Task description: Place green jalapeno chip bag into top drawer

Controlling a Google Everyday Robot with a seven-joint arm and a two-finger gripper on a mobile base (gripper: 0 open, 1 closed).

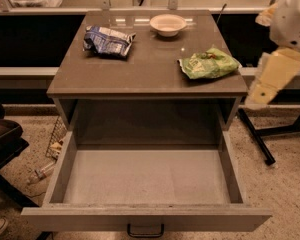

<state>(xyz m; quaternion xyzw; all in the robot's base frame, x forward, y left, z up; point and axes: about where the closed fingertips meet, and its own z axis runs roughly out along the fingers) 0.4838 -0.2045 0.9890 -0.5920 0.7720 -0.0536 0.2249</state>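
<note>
The green jalapeno chip bag (208, 64) lies flat on the right side of the cabinet top (150, 71), near its right edge. The top drawer (146, 217) is pulled fully out toward me, and its grey floor is bare. Its small dark handle (145, 230) shows at the bottom edge. My gripper (264, 86) hangs at the right on a cream arm, just off the cabinet's right side and a little right of the bag. It holds nothing that I can see.
A blue-and-white snack bag (108, 40) lies at the back left of the top. A white bowl (168, 24) stands at the back middle. A dark stand leg (257, 136) crosses the floor at the right. A dark chair (2, 139) and floor clutter (52, 149) are at the left.
</note>
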